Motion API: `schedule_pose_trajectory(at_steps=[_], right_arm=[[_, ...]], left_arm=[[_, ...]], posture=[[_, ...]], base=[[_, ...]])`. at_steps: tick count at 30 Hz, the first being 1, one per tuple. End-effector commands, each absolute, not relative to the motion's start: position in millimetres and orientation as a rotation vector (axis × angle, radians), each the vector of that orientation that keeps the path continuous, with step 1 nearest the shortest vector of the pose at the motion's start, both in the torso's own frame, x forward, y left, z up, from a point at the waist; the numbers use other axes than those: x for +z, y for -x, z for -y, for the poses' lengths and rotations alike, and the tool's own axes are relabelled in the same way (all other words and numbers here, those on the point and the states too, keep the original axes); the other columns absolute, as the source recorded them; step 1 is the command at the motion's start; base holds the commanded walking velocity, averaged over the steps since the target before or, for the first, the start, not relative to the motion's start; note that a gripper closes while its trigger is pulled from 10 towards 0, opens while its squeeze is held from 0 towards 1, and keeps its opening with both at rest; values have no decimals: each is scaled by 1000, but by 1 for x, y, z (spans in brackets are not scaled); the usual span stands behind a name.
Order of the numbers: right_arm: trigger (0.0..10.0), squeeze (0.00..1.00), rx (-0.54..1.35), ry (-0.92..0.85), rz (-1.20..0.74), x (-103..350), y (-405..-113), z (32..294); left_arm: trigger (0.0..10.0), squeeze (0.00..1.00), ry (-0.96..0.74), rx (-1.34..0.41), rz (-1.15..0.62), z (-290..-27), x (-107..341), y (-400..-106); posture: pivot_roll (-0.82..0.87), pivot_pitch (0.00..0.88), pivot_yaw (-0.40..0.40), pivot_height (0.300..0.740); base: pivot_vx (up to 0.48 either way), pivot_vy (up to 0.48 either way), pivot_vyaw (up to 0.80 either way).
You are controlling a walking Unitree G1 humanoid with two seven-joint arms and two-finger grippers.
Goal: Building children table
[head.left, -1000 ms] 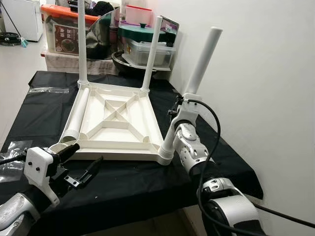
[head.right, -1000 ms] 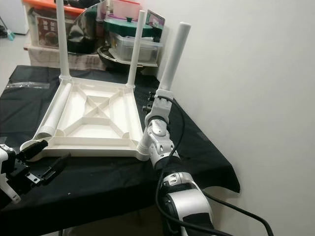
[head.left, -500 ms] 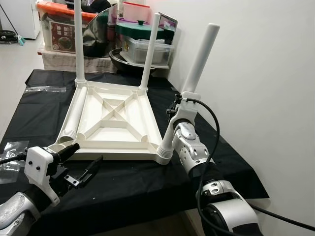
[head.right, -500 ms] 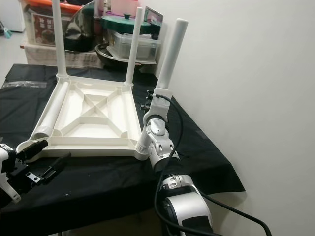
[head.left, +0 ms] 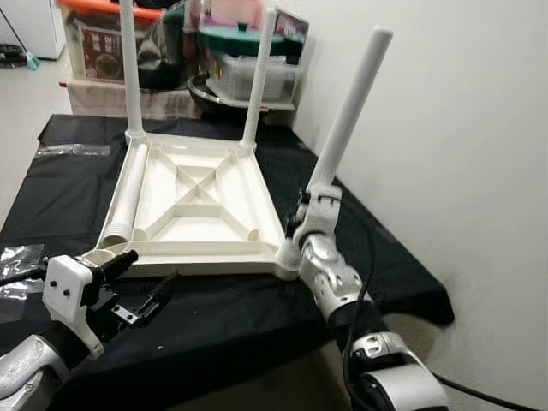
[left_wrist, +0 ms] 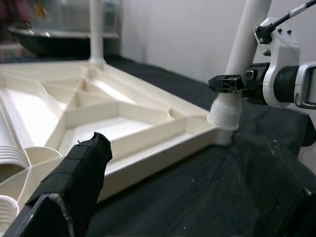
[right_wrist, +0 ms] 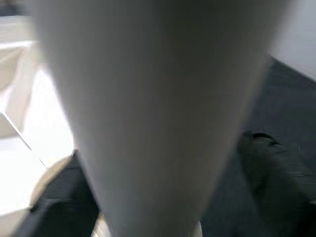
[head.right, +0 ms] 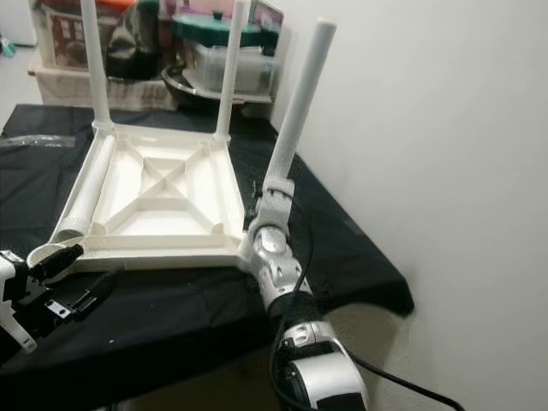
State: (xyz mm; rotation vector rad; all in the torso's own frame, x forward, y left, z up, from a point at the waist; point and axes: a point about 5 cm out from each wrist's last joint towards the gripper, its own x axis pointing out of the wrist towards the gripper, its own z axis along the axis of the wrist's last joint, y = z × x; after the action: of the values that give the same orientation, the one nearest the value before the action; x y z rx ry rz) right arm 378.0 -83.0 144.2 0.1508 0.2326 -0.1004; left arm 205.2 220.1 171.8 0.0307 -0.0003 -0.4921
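An upside-down white tabletop (head.left: 163,193) lies on the black-covered table (head.left: 257,317). Two white legs (head.left: 128,68) (head.left: 259,77) stand upright in its far corners. A third leg (head.left: 351,103) leans to the right out of the near right corner socket. My right gripper (head.left: 297,224) is open around it just above the threaded base, as the left wrist view shows (left_wrist: 232,85). A loose ribbed leg (head.left: 128,197) lies along the tabletop's left side. My left gripper (head.left: 145,274) hovers open and holds nothing, beside the near left corner.
Storage boxes and a dark pot (head.left: 248,64) crowd the shelf behind the table. A white wall (head.left: 462,128) runs close along the right side. Clear plastic bags (head.left: 17,257) lie on the cloth at the left. The table's front edge is just below my arms.
The camera has shifted slightly. My right wrist now sits lower on the tilted leg, closer to the corner socket. The left gripper has stayed where it was.
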Motion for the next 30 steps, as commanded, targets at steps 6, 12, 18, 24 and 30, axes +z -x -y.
schedule_pose_trajectory(at_steps=[6,12,18,24,30], right_arm=[[10000,1000,-102,-196,-115,180,-381,91],[10000,1000,-52,-238,-30,204,-381,93],[10000,1000,8,-248,15,215,-384,96],[10000,1000,203,-197,57,230,-399,108],[10000,800,371,-159,25,232,-409,119]], left_arm=[[10000,0,-42,-513,-4,-217,170,-206],[10000,0,-43,-518,-3,-217,171,-208],[10000,0,-45,-521,-3,-217,171,-208],[10000,0,-49,-523,-3,-218,171,-210],[10000,0,-52,-523,-5,-218,170,-210]], posture=[[131,0,-172,740],[127,0,-166,740],[126,0,-165,740],[126,0,-168,740],[137,0,-177,740]], base=[[0,0,0],[0,0,0],[0,0,0],[0,0,0],[0,0,0]])
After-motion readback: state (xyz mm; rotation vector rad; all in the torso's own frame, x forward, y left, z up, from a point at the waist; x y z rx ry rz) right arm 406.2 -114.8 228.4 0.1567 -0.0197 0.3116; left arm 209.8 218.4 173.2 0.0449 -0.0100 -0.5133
